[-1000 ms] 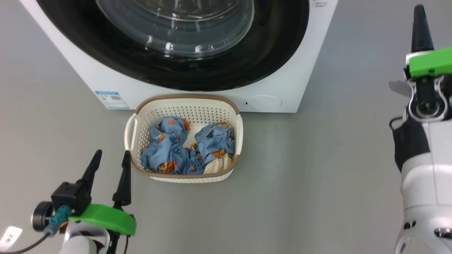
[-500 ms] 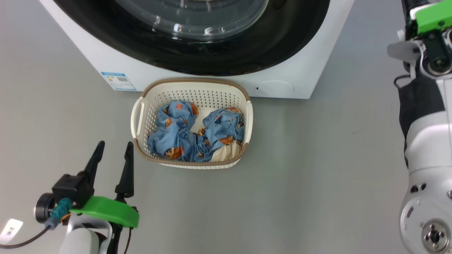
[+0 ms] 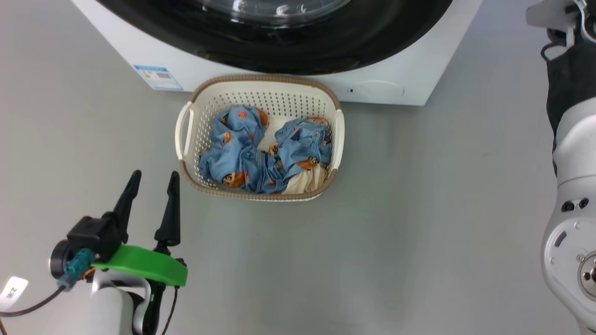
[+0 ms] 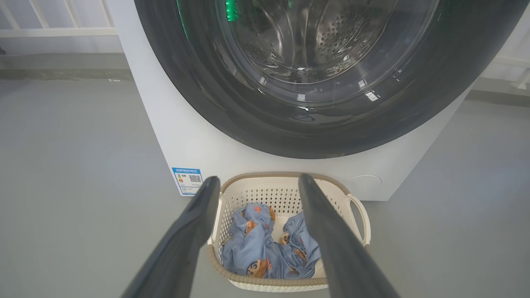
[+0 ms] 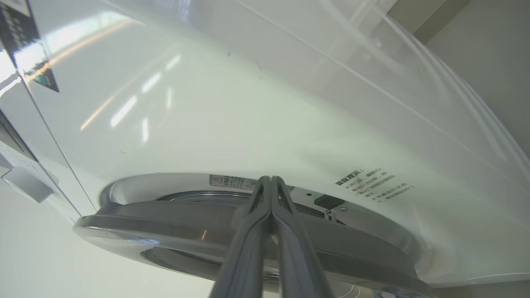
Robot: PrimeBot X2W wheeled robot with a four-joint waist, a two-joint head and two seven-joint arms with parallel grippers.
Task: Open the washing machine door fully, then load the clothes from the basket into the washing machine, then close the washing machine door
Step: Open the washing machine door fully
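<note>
Washing machine door (image 3: 279, 51), a broad glossy black disc with a bulging glass window, covers most of the front of the washing machine (image 3: 405, 70). In the right wrist view its grey rim appears to stand slightly off that front, with a warning sticker and a latch hole showing behind it. I judge it rigid, fairly heavy and slick, swinging on a hinge, so it wants hooking behind the rim on the latch side, never on the glass. The right end effector (image 5: 270, 179) has its fingers pressed together, tips at that gap, pinching nothing. The left end effector (image 3: 155, 173) is spread and empty, held up well back from the machine, short of the basket (image 3: 260, 80), which sits right before the machine's base with the clothes (image 3: 233, 153) heaped inside

Against a second ago the whole head view has shifted, so the camera moved. The green bracket and dark finger of the right arm (image 3: 572, 163), then in view, have passed the top edge, further than the machine shifted, so that arm has likely reached on toward the door. Basket and clothes keep their places relative to the machine, the left end effector does not
</note>
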